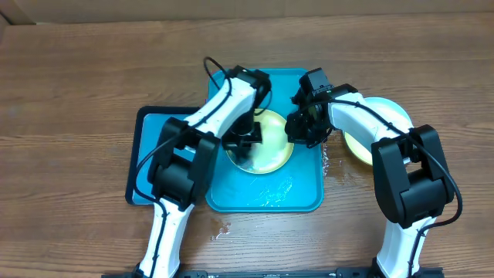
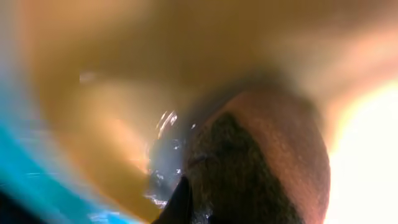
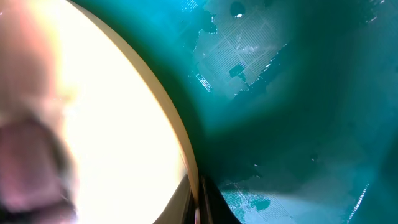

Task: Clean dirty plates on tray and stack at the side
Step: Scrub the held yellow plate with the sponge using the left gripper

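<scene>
A lime-green plate lies in the teal tray, whose floor is wet. My left gripper is down on the plate's left part, shut on a dark brown wet pad; the left wrist view is blurred. My right gripper is shut on the plate's right rim, and the rim runs between its fingers. Two other plates, a pale one and a lime-green one, lie together on the table right of the tray, partly hidden by my right arm.
A smaller black-rimmed blue tray lies under the teal tray's left side. Water drops sit on the table by the tray's right edge and near its front left corner.
</scene>
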`<state>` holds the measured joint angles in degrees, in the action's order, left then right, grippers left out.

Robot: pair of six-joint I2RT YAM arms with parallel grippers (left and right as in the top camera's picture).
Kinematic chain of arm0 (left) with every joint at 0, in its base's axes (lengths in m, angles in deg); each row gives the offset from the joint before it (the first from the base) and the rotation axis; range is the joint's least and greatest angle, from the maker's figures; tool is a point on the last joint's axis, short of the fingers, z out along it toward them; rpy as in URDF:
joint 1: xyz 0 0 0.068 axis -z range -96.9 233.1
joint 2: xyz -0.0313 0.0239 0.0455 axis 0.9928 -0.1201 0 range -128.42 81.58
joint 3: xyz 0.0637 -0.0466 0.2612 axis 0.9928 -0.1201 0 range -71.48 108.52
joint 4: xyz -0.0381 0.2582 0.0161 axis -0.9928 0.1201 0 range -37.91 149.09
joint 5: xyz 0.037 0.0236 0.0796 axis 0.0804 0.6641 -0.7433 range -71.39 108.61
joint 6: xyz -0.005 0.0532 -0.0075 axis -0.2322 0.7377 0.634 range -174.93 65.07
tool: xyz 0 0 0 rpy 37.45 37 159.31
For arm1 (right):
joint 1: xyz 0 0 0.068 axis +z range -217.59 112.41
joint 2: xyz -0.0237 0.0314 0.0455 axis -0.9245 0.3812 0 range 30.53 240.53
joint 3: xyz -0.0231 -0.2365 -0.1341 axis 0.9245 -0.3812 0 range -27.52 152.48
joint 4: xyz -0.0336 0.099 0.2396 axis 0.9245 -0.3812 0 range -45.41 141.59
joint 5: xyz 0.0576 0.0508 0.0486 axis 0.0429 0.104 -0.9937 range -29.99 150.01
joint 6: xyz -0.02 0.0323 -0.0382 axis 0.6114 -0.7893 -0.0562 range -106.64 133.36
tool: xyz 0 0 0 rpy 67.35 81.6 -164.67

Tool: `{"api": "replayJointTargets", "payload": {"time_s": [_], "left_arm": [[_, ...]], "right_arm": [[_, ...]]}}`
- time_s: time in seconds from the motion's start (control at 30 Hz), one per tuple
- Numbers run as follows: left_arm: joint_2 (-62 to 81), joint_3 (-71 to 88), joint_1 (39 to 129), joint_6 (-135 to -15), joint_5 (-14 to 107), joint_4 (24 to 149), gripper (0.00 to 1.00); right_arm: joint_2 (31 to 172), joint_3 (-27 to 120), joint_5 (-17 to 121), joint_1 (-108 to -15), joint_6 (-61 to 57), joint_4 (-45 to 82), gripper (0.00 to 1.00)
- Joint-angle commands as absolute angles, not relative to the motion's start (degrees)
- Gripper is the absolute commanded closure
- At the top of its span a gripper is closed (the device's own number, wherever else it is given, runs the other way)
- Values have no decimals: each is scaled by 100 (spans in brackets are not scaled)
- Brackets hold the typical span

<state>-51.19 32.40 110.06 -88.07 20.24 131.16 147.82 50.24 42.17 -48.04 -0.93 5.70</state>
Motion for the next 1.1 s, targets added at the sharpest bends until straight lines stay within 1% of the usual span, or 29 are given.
{"api": "replayJointTargets", "payload": {"time_s": [0.0, 0.07, 0.13, 0.23, 0.33, 0.43, 0.5, 0.57, 0.63, 0.73, 0.93, 1.07], "left_arm": [[-5390, 3179, 10691, -9008, -50, 13138, 96], [-5388, 3207, 10634, -9004, -306, 13140, 96], [-5388, 3257, 10615, -8965, -267, 13127, 96], [-5388, 3295, 10615, -8954, 280, 12952, 96], [-5405, 3281, 10641, -8711, 1740, 12491, 96], [-5408, 3170, 10713, -8464, 3591, 11796, 96], [-5408, 3061, 10827, -8451, 4419, 11348, 96], [-5408, 2943, 10960, -8451, 4843, 11007, 96], [-5408, 2816, 11091, -8451, 4848, 10838, 96], [-5408, 2637, 11233, -8449, 4480, 10880, 96], [-5373, 2584, 11177, -8322, 4231, 11466, 96], [-5241, 2606, 10925, -8370, 3431, 11881, 96]], "right_arm": [[15049, 4943, 4516, -4772, -77, 585, 96], [15049, 4940, 4516, -4772, -77, 590, 96], [15049, 4943, 4516, -4772, -77, 594, 96], [15049, 4943, 4516, -4772, -77, 603, 96], [15049, 4943, 4516, -4772, -77, 605, 96], [15049, 4943, 4516, -4772, -77, 603, 96], [15049, 4943, 4516, -4772, -77, 605, 96], [15049, 4943, 4516, -4772, -77, 605, 96], [15049, 4943, 4516, -4774, -77, 605, 96], [15049, 4943, 4518, -4772, -77, 605, 96], [15049, 4943, 4518, -4772, -77, 607, 96], [15049, 4943, 4518, -4772, -77, 605, 96]]}}
